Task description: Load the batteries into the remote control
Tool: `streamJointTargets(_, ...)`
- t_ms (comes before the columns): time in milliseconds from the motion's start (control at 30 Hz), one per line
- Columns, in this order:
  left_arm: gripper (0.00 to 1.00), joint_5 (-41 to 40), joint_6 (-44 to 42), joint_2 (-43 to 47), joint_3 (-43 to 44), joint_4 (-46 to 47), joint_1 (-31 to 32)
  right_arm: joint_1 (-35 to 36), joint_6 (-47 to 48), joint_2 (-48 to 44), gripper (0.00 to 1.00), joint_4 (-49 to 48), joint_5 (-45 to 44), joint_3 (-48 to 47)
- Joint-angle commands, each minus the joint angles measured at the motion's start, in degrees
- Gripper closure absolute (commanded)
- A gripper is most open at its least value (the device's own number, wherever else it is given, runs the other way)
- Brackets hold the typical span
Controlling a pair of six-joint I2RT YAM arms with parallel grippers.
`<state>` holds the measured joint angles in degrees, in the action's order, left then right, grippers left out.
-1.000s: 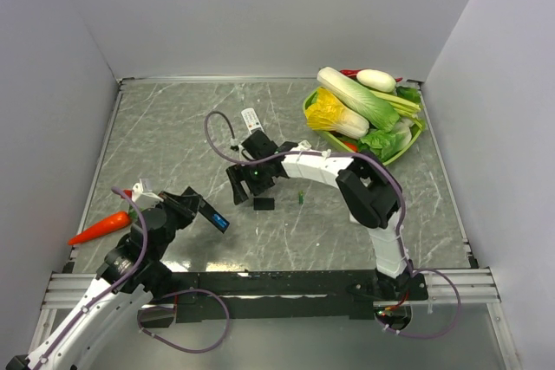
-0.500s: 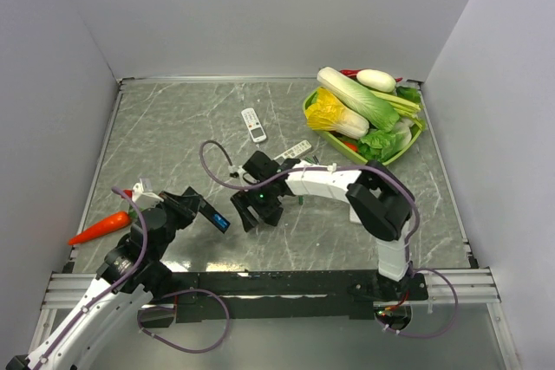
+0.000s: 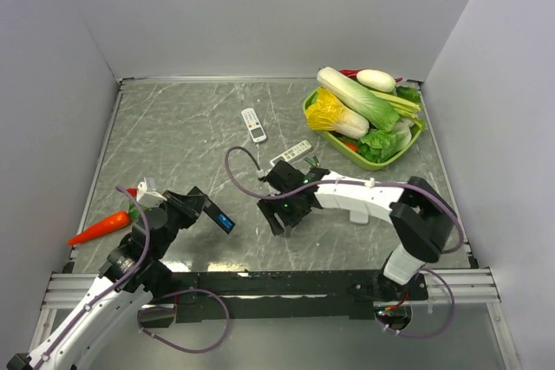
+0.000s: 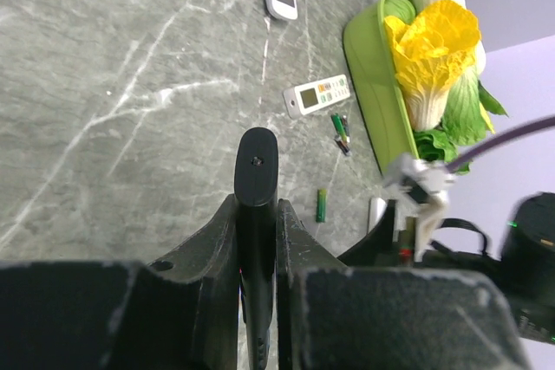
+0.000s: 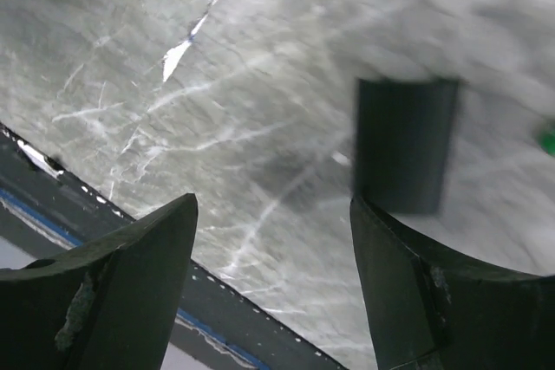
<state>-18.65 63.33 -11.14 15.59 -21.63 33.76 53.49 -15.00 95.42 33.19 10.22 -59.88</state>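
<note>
My left gripper (image 3: 206, 210) is shut on a dark remote control (image 4: 257, 179) with a blue face (image 3: 222, 221) and holds it above the table at the near left. Two small batteries (image 4: 340, 130) lie beside a white remote (image 4: 316, 94). A green battery (image 4: 322, 205) lies nearer to me. My right gripper (image 3: 282, 217) is open and empty, low over the table's middle front. In the right wrist view a flat black cover piece (image 5: 403, 145) lies just beyond its right finger (image 5: 434, 301), and a green battery (image 5: 548, 138) shows at the edge.
A second white remote (image 3: 253, 125) lies further back. A green basket (image 3: 307, 107) piled with cabbage and other vegetables stands at the back right. A carrot (image 3: 100, 227) lies at the near left. Grey walls close three sides, and a metal rail (image 3: 260, 282) runs along the front.
My right arm has swung from near the white remotes toward the front and right, now over the black cover. My left gripper with the dark remote has shifted slightly right.
</note>
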Motion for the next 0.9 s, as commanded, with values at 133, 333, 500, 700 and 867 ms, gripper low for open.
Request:
streamJointTargets(133,0.99,5.47,1.79,1.38,-3.46,8.70,-0.18,0.82,0.66,-8.14,0.25,-3.39,-13.91,4.33)
streamJointTargets(333,0.99,8.02,3.82,3.75,-6.36,11.52,-0.18,0.73,2.97,-4.36,0.34,-5.32,-15.40,5.65)
streamJointTargets(500,0.99,8.46,4.43,5.86,-7.42,12.05,-0.18,0.73,3.31,-2.26,0.35,-6.38,-16.11,6.00)
streamJointTargets(700,0.99,9.16,5.14,5.43,-7.86,12.49,-0.27,0.91,4.02,0.38,0.36,-5.86,-15.93,5.30)
streamJointTargets(867,0.99,9.60,5.57,5.51,-8.12,13.28,-0.18,1.00,3.40,0.30,0.37,-5.68,-16.10,5.73)
